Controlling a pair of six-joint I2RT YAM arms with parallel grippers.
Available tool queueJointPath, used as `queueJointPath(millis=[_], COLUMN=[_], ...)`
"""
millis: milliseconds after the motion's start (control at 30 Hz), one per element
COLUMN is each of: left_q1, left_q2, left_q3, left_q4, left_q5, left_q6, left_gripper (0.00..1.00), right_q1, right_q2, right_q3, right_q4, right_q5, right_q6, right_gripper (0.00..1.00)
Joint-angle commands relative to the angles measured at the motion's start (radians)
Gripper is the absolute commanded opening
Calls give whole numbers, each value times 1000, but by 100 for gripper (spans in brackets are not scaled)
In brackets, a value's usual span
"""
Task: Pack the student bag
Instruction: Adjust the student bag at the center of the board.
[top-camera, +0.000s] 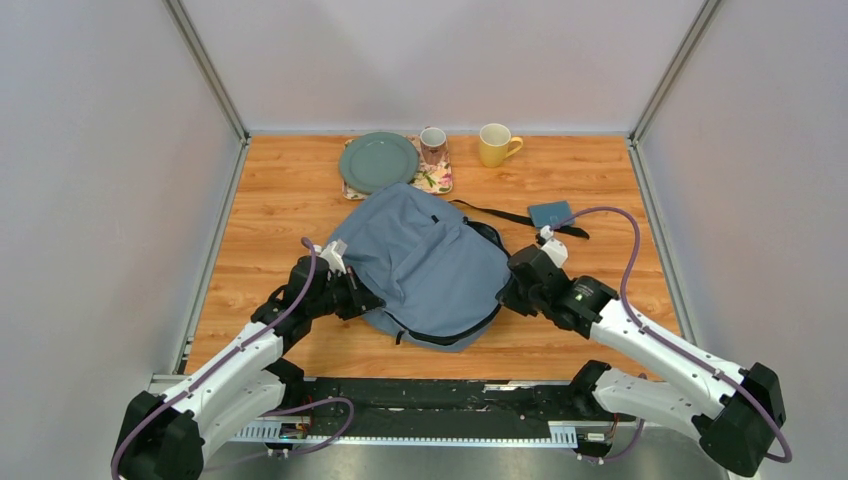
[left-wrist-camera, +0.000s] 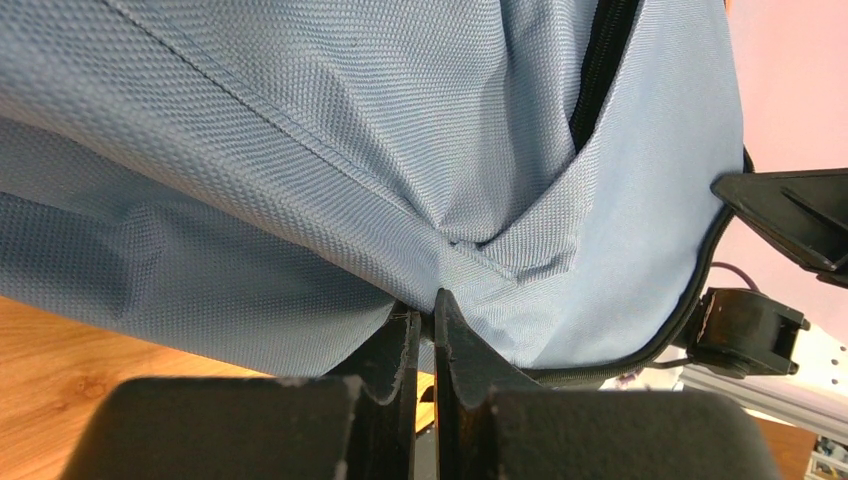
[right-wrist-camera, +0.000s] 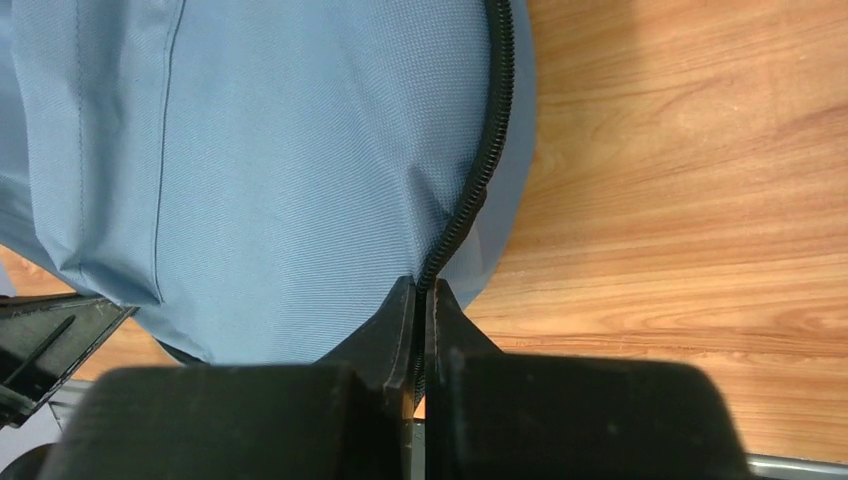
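Observation:
The student bag (top-camera: 425, 260), a soft grey-blue backpack with black zipper trim, lies flat in the middle of the table. My left gripper (top-camera: 362, 296) is at its left edge, shut on a fold of the bag's fabric (left-wrist-camera: 470, 270). My right gripper (top-camera: 512, 290) is at the bag's right edge, shut on the black zipper seam (right-wrist-camera: 470, 205). In the right wrist view the zipper runs straight down into the pinched jaws. A black strap (top-camera: 495, 213) trails off the bag toward the back right.
A small flat teal case (top-camera: 551, 214) lies just behind my right gripper. At the back stand a green plate (top-camera: 378, 161) on a floral mat (top-camera: 436, 180), a patterned mug (top-camera: 432, 143) and a yellow mug (top-camera: 495, 145). Metal frame rails (top-camera: 211, 262) border the table.

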Motion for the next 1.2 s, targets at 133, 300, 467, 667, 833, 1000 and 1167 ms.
queueJointPath(millis=[133,300,467,667,833,1000,1167], left_q1=[-5,-5,-5,-5,-6,-5,-5], left_q2=[4,0,0,3,-5,-13,-26], left_q3=[19,16,16,5,7,12,30], left_q4=[45,46,55,69,57,49,6], left_q5=[43,46,51,54,49,49,32], left_q6=[0,-4,-7,-16,-10,-5,13], left_gripper=[3,2,2,2,1,2,3], right_q1=[-29,-66,-83,-83,-85,-85,-83], right_q2=[43,89,179,235,184,91,-21], right_q3=[106,122,88,22,-45,-59,6], right_q4=[155,297,373,373,258,119,-33], right_q5=[-72,-151,-174,-183,-112,7,99], right_q6=[-45,-27,-11,-39,-56,-111,-163], right_gripper=[0,0,0,0,0,6,59])
